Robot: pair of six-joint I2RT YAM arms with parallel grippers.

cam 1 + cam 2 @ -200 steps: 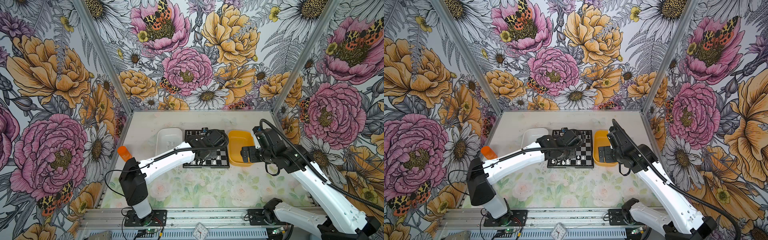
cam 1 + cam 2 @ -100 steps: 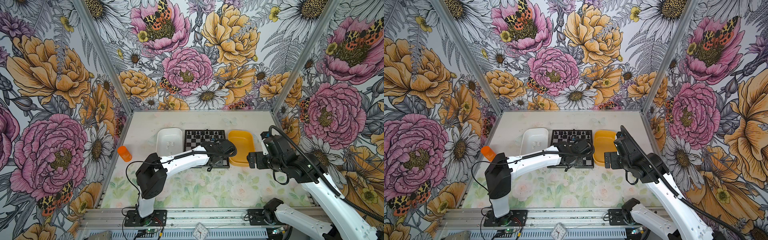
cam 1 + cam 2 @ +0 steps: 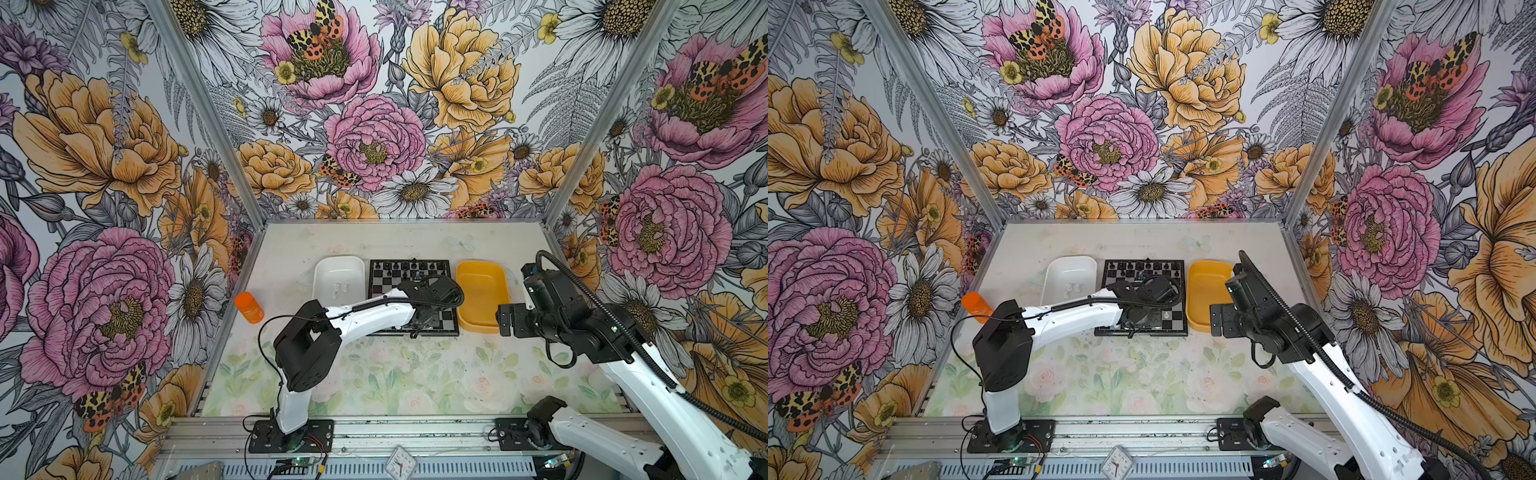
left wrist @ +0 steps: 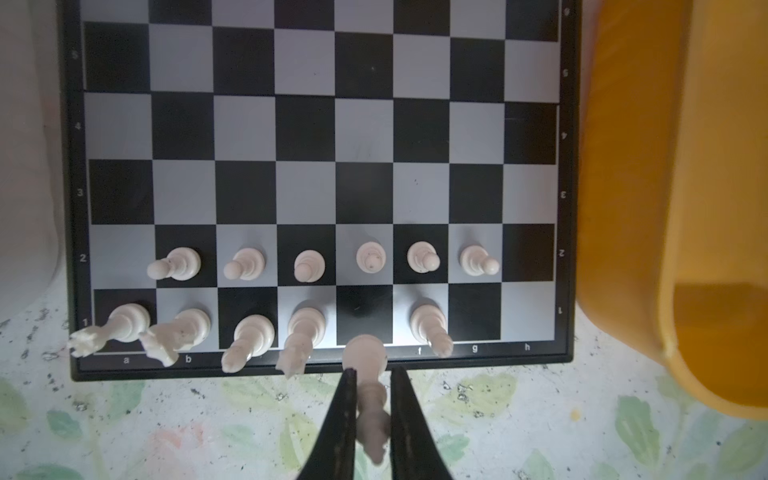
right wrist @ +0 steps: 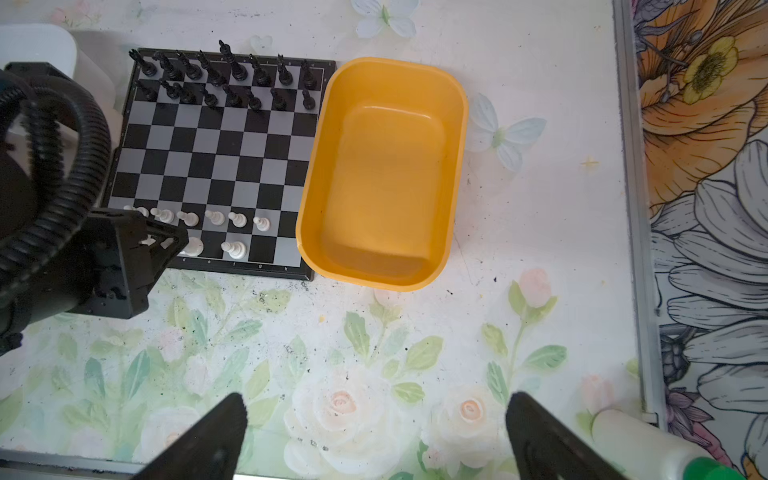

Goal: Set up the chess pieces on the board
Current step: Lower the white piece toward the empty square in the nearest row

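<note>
At the near rim of the board (image 4: 365, 124), on the e file, we found the left gripper (image 4: 372, 372) closed narrowly on a tall white piece (image 4: 365, 353). It was gripped by the upper stem, base down.
- The base overlapped the near rim, just on the near side of square e1. We could not tell whether it touched the board.
- Near row: five white figures (image 4: 124, 322) stood on a, b, c, d and f.
- Second row: six white pawns (image 4: 372, 257) stood on b through g, all upright.
- Far side: black pieces (image 5: 232, 83) filled the two far rows.
- Left of the board, just beside it, sat the white tray (image 3: 338, 270) with a few loose white pieces (image 3: 340, 287) lying in it. We could not make out which kind they were.
- Right of the board, just beside it, sat the yellow tray (image 3: 482, 291).
- The right gripper (image 5: 376, 401) hung over the bench (image 5: 374, 332) on the near side of the yellow tray. Its fingers were spread wide and only bench showed between them.
- An orange bottle (image 3: 248, 307) stood at the left edge of the bench, well apart from the board.
</note>
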